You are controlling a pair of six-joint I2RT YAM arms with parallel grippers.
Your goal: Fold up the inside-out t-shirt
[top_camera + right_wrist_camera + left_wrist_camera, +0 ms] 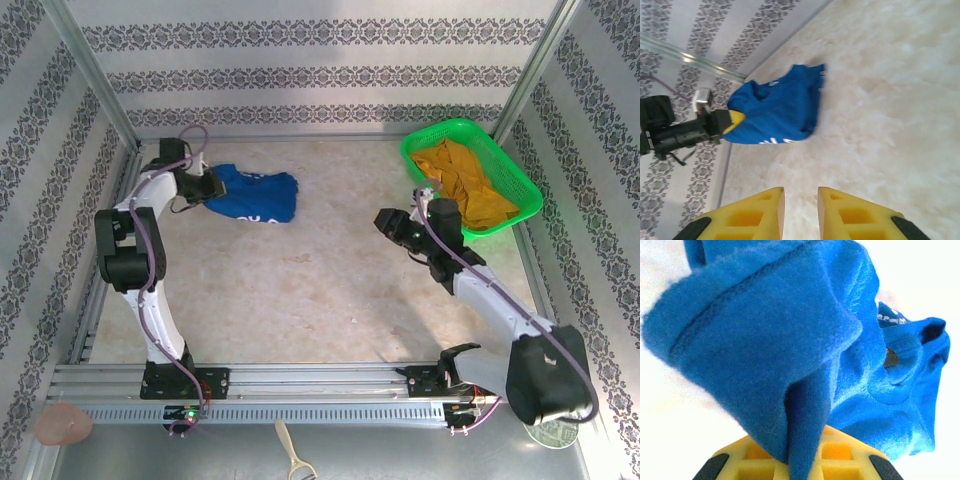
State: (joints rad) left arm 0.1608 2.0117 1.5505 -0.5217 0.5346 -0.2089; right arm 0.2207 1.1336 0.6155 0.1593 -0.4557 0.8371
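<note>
A pale, mottled table [330,290] is enclosed by walls papered in grey patterned stripes. The inside-out t-shirt [255,195] is seen folded into a roughly rectangular bundle at the far left of the table, with small white lettering showing along its near edge. Its left edge is pinched by the left gripper [205,188]. In the left wrist view, a fold of blue fabric with a stitched hem is clamped between the yellow fingers [855,465]. The right gripper [388,222] is held over the table right of centre, well apart from the shirt. Its fingers [860,215] are parted by a narrow gap, with nothing between them. At the far right a green basket [520,170] is set, and an orange-yellow garment [470,185] is laid in it.
</note>
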